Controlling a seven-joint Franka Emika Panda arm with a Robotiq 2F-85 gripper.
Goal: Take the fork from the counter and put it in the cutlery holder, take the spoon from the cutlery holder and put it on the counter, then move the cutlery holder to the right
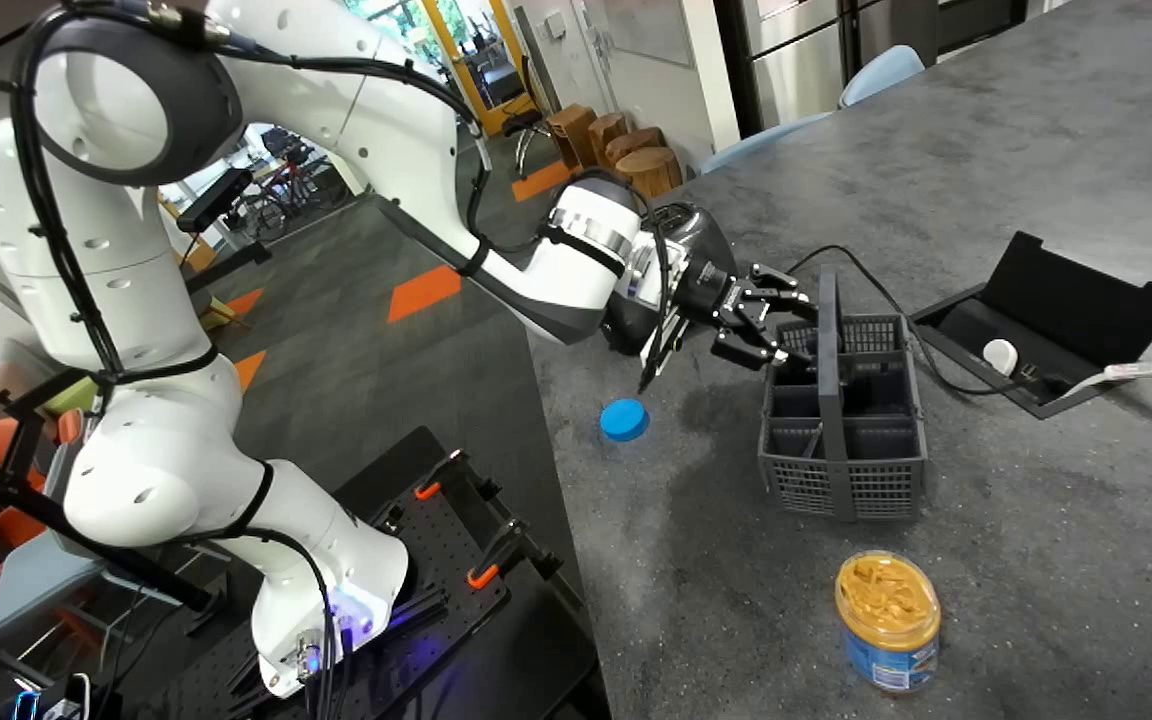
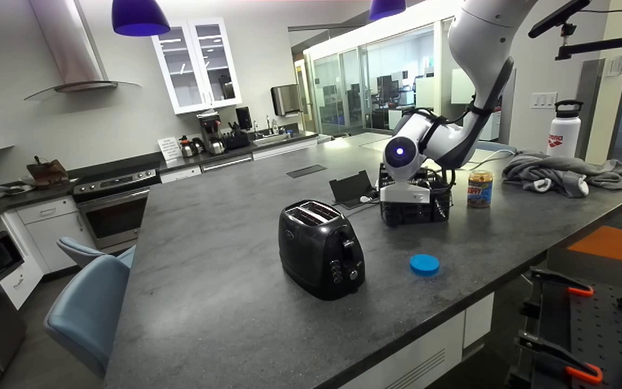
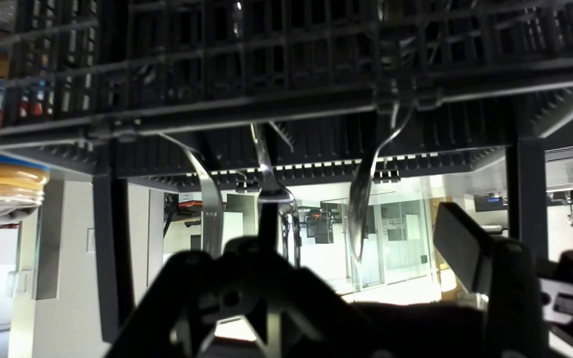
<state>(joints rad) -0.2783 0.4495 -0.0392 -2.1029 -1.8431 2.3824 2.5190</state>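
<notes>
The cutlery holder (image 1: 841, 490) stands on the dark grey counter (image 1: 696, 580); it also shows in an exterior view (image 2: 416, 213), partly behind the arm. My gripper (image 1: 788, 328) is at the holder's toaster-side edge. In the wrist view, which is upside down, my gripper (image 3: 357, 219) is open. The silver spoon (image 3: 361, 204) stands in the holder, bowl seen edge-on, between the parted fingers and apart from the right one. A fork (image 3: 211, 209) and another forked utensil (image 3: 279, 194) also stand in the holder, near the left finger. I cannot tell which is the task's fork; none shows on the counter.
A black toaster (image 2: 319, 248) stands near the holder, behind the wrist in an exterior view (image 1: 711, 235). A blue lid (image 1: 624, 420) and a peanut butter jar (image 1: 889, 620) are on the counter. A flat black case (image 1: 1016, 340) with cables lies beyond the holder. The holder's handle (image 1: 829, 370) arches above it.
</notes>
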